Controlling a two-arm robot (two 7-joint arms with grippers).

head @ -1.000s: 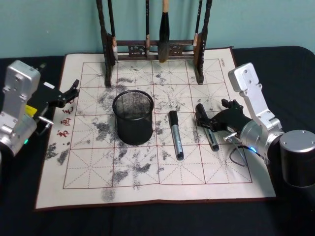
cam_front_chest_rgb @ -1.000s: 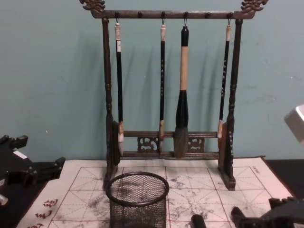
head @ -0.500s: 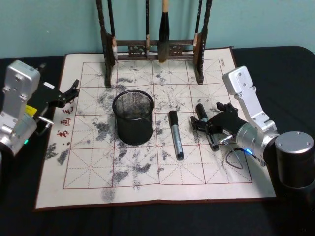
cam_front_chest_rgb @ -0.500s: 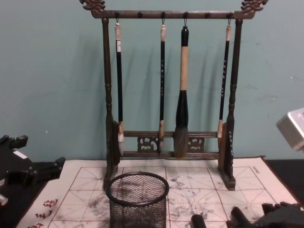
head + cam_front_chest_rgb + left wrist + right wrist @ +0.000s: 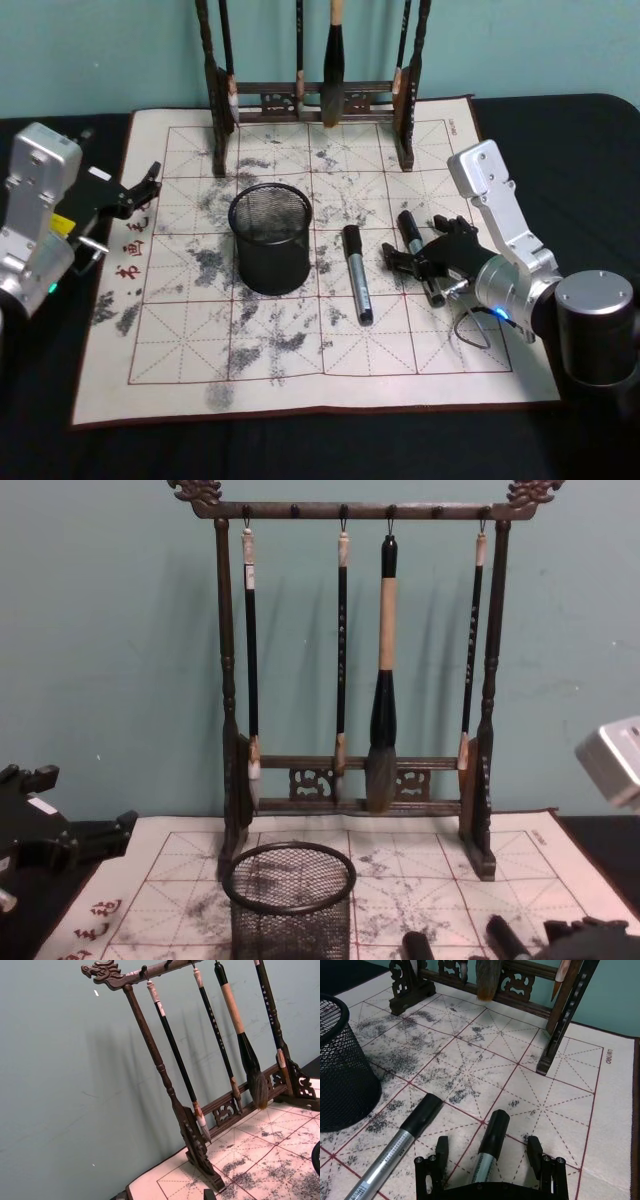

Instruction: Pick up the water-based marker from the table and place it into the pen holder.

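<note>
Down low, right end effector [image 5: 488, 1142] spread astride marker [image 5: 494, 1127], left end effector [image 5: 150, 182] spread, parked.

A tall brown brush rack [image 5: 226, 680] stands near the far edge of the surface [image 5: 560, 130], about in the middle. Four brushes hang straight down from its top bar [image 5: 420, 510]. Three are thin brushes [image 5: 250, 660]. One fat brush [image 5: 384, 705] has a tan handle and a dark bushy tip. A blue-green wall [image 5: 100, 630] is behind.
</note>
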